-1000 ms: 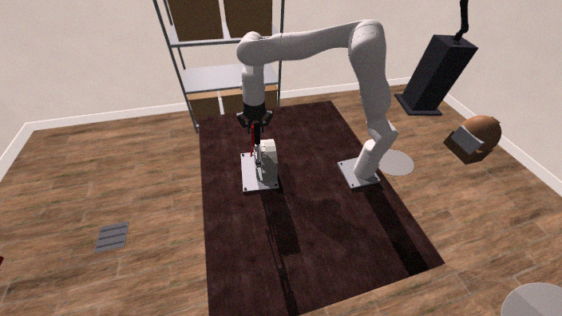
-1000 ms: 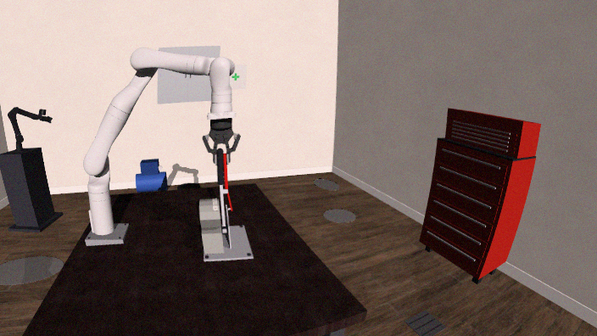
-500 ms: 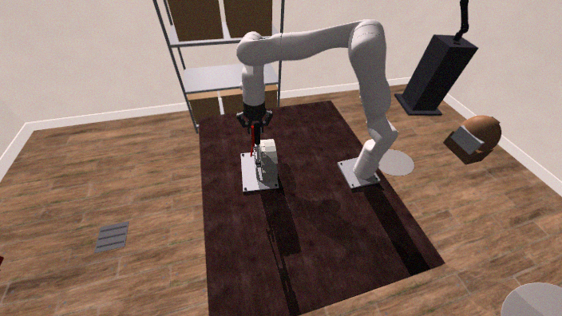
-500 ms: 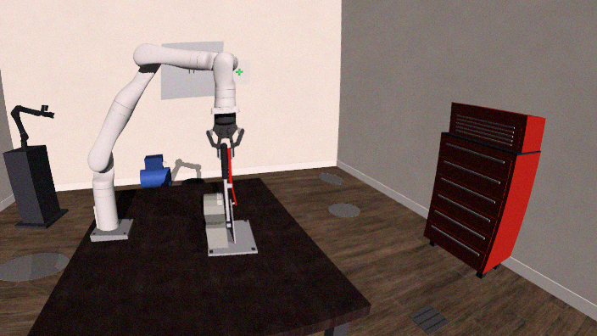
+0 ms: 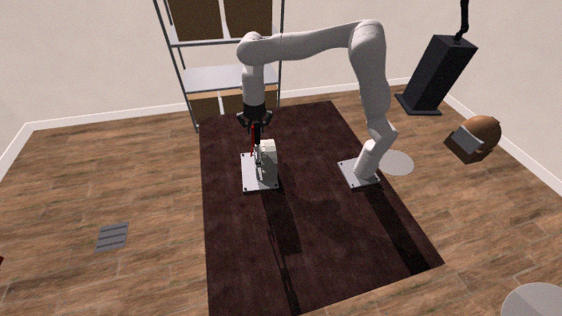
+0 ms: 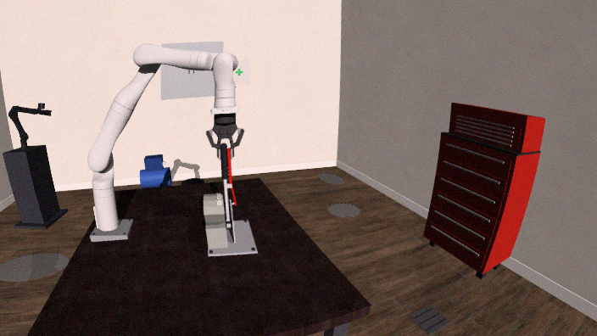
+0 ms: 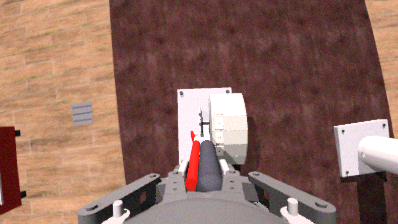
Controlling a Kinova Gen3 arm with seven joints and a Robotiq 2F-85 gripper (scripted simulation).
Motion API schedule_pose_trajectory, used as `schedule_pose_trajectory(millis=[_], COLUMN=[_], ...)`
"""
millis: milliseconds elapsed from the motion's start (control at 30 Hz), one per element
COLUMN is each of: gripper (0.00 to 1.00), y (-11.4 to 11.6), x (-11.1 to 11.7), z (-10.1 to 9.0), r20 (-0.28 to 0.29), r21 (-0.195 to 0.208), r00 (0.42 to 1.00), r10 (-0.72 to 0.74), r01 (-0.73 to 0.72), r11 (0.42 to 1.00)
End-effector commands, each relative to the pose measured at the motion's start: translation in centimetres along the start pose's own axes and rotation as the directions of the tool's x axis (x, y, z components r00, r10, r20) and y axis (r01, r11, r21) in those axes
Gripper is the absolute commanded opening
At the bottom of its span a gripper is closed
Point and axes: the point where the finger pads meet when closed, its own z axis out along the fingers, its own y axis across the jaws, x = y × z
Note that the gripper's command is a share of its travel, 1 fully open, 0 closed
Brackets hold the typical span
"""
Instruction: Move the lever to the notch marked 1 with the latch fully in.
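Note:
The lever stand [image 5: 260, 167] sits on a grey base plate on the dark table, with a pale notched housing [image 7: 227, 122] beside the lever. The dark handle [image 6: 223, 159] stands nearly upright, and the red bar [image 6: 230, 163] lies close along it. My gripper [image 6: 225, 144] comes down from above and is shut on the top of the handle and the red bar together. In the wrist view the red bar [image 7: 192, 162] presses against the grey handle [image 7: 208, 165] between my fingers. The small number plates [image 6: 219, 198] are too small to read. I cannot see the latch.
The arm's base plate [image 5: 358, 172] stands on the table to the right of the stand. A metal shelf with boxes [image 5: 223, 60] is behind the table. A red tool chest [image 6: 483, 191] stands by the wall, and a black pedestal [image 5: 435, 76] in the corner.

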Motion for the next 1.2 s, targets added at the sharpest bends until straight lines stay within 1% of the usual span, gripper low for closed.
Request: schedule_pose_trajectory(millis=[0, 700, 967, 1167], gripper=[0.00, 0.00, 0.00, 0.00], y=[-0.1, -0.1, -0.1, -0.1], x=[0.0, 0.1, 0.6, 1.5], z=[0.3, 0.3, 0.3, 0.2], r20=[-0.001, -0.001, -0.001, -0.001], r21=[-0.003, -0.003, -0.003, -0.003], r00=[1.000, 1.000, 1.000, 1.000], r10=[0.001, 0.001, 0.001, 0.001], r01=[-0.001, -0.001, -0.001, -0.001], r11=[1.000, 1.000, 1.000, 1.000])
